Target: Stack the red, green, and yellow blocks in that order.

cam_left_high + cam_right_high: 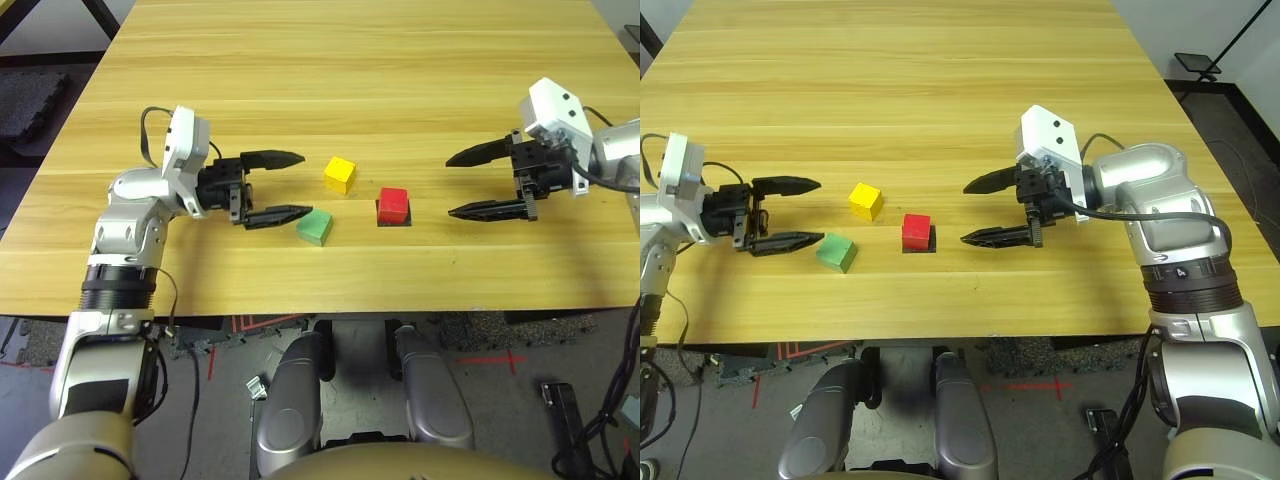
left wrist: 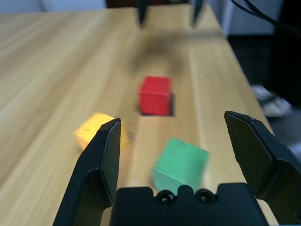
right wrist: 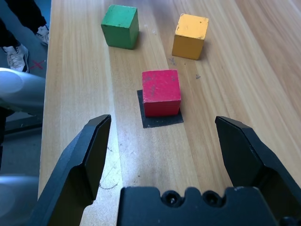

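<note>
Three cubes lie near the middle of the wooden table (image 1: 350, 60). The red block (image 1: 393, 205) sits on a flat black patch (image 3: 160, 120). The yellow block (image 1: 340, 174) lies to its left and a little farther back. The green block (image 1: 315, 227) is nearest the front edge, at a slight angle. My left gripper (image 1: 307, 184) is open and empty, its lower fingertip just left of the green block. On the other side, my right gripper (image 1: 449, 186) is open too, a short way right of the red block and pointing at it.
The table's front edge runs close below the blocks, with floor and cables beyond it. Bare wood stretches behind the blocks to the far edge. In the left wrist view the right gripper's fingertips (image 2: 141, 14) show beyond the red block.
</note>
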You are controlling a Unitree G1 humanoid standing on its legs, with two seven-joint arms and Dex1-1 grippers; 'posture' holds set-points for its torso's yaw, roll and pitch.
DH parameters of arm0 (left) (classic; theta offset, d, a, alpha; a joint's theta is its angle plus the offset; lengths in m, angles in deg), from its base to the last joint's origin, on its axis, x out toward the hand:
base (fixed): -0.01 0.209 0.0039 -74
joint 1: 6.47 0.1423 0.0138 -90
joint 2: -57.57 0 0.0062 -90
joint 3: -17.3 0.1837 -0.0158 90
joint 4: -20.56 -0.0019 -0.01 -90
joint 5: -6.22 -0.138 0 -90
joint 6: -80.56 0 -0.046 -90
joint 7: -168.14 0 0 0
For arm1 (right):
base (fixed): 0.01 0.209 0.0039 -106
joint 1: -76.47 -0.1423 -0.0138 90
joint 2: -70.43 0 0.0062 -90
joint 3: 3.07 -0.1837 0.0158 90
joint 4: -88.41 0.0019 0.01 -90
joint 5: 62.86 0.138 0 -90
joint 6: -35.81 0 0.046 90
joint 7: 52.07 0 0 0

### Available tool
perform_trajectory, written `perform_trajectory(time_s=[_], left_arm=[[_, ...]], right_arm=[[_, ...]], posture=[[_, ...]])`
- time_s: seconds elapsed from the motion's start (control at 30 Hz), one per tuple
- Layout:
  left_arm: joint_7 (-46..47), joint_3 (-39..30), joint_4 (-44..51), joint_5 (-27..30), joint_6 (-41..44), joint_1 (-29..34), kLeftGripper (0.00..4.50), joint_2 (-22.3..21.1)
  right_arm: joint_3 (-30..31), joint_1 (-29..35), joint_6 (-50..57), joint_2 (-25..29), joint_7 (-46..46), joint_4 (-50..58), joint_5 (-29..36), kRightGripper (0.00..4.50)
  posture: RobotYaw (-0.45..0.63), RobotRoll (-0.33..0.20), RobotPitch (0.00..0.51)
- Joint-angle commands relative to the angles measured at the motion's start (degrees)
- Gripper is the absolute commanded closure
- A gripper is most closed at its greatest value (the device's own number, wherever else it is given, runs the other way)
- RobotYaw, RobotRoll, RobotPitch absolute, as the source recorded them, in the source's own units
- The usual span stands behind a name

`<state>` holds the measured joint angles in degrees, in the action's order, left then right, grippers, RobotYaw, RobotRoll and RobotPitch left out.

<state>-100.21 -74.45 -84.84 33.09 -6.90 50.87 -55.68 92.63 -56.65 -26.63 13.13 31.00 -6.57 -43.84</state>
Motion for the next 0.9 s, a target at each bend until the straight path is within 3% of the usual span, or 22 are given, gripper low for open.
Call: perform_trajectory(time_s=[0.03, 0.23, 0.53, 0.9], left_arm=[[-3.8, 2.5, -3.5, -2.2, -4.3, -0.4, 0.00, -0.3], [-4.2, 8.3, -12.7, -3.4, -12.4, -6.3, 0.00, 0.8], [-4.2, 16.8, -21.2, -2.2, -20.9, -10.1, 0.00, 0.3], [-4.2, 20.6, -28.3, -1.9, -26.4, -13.2, 0.00, 2.3]], right_arm=[[-1.1, 1.4, 1.1, 0.6, -0.9, 2.2, 1.2, 0.02], [-1.6, 2.2, 2.4, 1.0, -1.9, 4.2, 1.9, 0.02], [-2.5, 4.2, 3.8, 2.4, -3.4, 7.1, 3.2, 0.02], [-2.9, 5.8, 4.8, 2.7, -4.8, 9.7, 4.4, 0.02]], posture=[[0.26, 0.052, 0.278], [0.23, 0.042, 0.277], [0.19, 0.031, 0.271], [0.18, 0.029, 0.268]])
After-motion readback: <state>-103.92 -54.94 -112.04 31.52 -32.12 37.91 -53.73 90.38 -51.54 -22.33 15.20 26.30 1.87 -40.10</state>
